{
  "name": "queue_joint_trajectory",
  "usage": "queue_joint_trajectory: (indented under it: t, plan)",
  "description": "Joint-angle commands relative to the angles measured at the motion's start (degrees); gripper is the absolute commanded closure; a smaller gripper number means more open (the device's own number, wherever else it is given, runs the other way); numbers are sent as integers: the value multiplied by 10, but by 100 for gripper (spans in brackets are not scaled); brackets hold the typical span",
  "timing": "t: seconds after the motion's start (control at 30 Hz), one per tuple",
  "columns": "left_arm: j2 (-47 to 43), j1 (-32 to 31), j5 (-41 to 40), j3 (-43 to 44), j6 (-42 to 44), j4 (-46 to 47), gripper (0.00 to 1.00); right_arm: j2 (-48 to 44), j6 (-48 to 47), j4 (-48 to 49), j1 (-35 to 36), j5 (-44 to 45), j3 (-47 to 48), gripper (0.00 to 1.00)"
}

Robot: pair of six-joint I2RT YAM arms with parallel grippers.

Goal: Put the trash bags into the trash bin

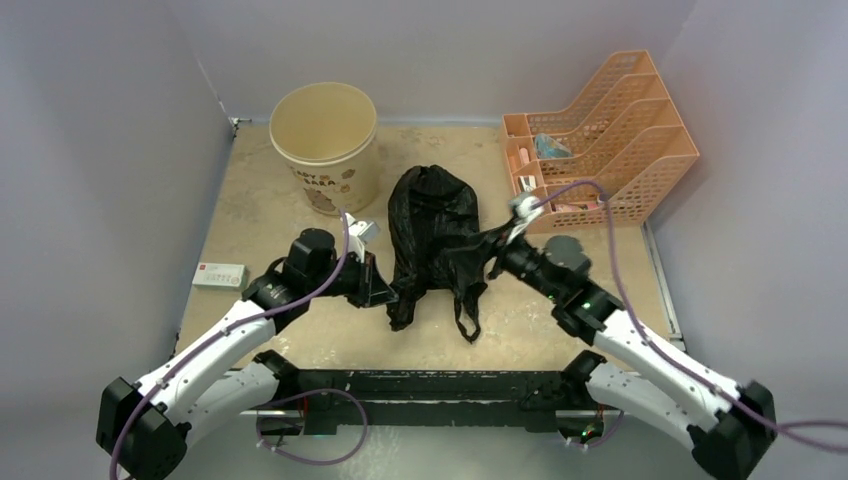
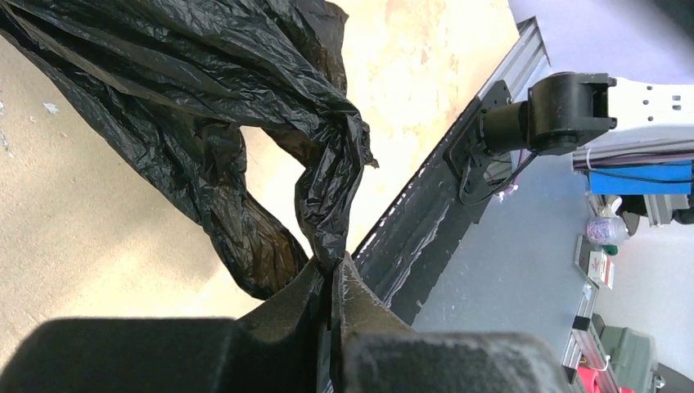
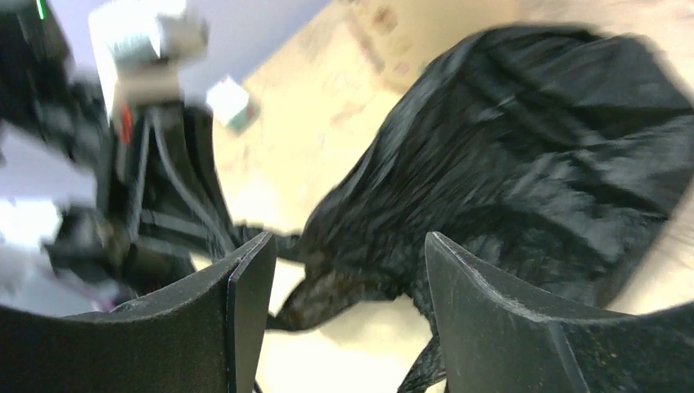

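Bag: the black trash bag [image 1: 432,225] lies limp on the table [image 1: 260,215] between the two sets of fingers, with its rounded closed end pointing away from them.
Left fingers: the left fingers [image 2: 372,311] are pressed together on a twisted strip of film at the bag's mouth end. The rest of the bag hangs ahead of them.
Right fingers: the right fingers [image 3: 491,303] are spread apart and hold nothing. The bag's crumpled side is just ahead of them, though that view is blurred.
Bin: the cream trash bin [image 1: 325,145] stands upright beyond the left fingers, near the bag's closed end.
Handling: it looks light, floppy and slick. It should crumple easily and keep no shape.
Where to hold: I'd go for the free loop handle [image 1: 468,325] trailing on the near side of the right fingers, or a gathered fold at the mouth. A single layer would likely slip.
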Motion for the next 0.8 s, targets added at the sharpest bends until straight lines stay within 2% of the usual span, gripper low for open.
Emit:
queue_joint_trajectory:
  t: [0.0,0.1,0.27,0.33,0.57,0.77]
  plan:
    - [-36,-1,-12,-6,-23,26,100,59,-221,153,113,-32,-39,30]
    - [-46,-1,-14,-13,-29,22,100,87,-350,185,164,5,-39,30]
    - [-46,-2,-12,-13,-31,17,100,109,-516,257,187,-31,-54,30]
    - [-48,-1,-11,-13,-32,19,100,133,-559,248,195,-41,-43,30]
    - [-52,-2,-3,-14,-32,22,100,200,-628,231,225,-71,-8,32]
    - [-58,-1,3,-15,-32,25,100,236,-634,242,226,-39,3,46]
